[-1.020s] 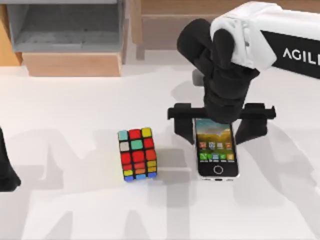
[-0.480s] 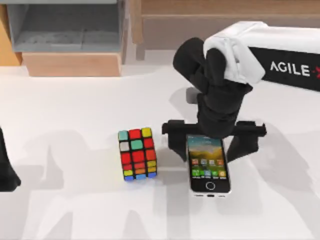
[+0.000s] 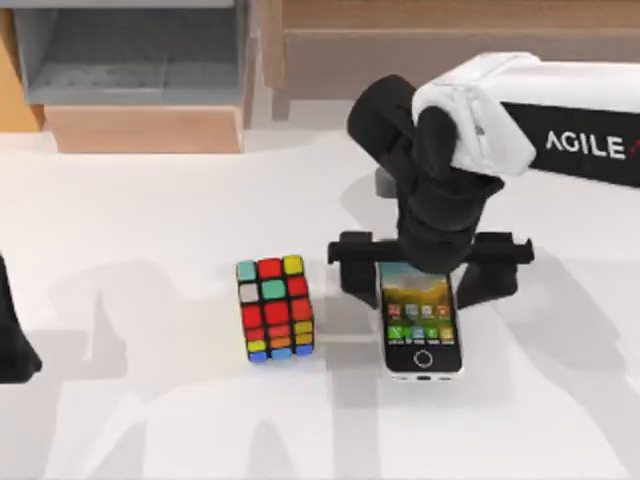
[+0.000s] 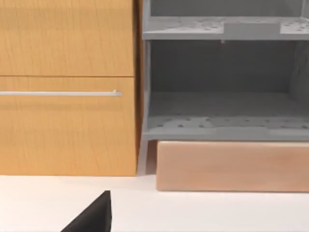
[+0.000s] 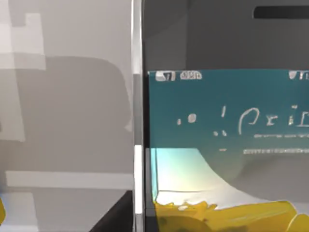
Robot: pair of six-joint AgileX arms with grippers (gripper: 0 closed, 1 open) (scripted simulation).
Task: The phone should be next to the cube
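Phone point(image 3: 422, 332) lies flat on the white table point(image 3: 150, 210), screen up, home button toward the table's front edge, a little right of the table's middle. Its far end sits under the right gripper point(image 3: 431, 272), so that end is hidden in the top view. Cube point(image 3: 275, 307) stands to the phone's left, near it but apart, a strip of bare table between the 2. The right gripper's 2 fingers point(image 3: 352, 268) are spread wide, 1 on each side of the phone's far end and gripping its edges; the phone is held. The right wrist view looks down close on the phone's upper screen point(image 5: 227, 145) and its side edge. Left arm point(image 3: 12, 340) is parked at the table's left edge; I cannot tell how far its gripper is open. A wooden cabinet point(image 4: 67, 87) and grey shelf unit point(image 4: 222, 87) stand along the far edge.
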